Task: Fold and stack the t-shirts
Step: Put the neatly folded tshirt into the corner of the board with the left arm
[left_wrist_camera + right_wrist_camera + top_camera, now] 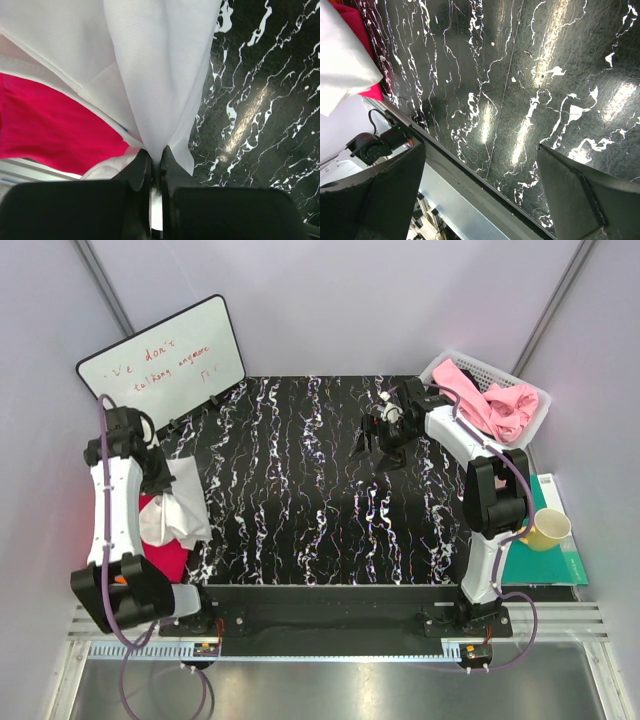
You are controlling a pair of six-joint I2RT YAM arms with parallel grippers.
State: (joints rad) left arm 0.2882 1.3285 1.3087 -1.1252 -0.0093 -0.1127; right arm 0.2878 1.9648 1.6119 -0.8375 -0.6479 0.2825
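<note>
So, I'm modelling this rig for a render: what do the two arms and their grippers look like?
The left arm and right arm match: white shells between bulky black joints, a purple cable looping along each. The left gripper and right gripper are black, with two wedge-shaped fingers.

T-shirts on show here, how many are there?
3 at least. A white t-shirt is pinched in the shut left gripper at the table's left edge. A magenta-red t-shirt lies beneath it. A pink t-shirt is heaped in the white basket far right, perhaps hiding more.
</note>
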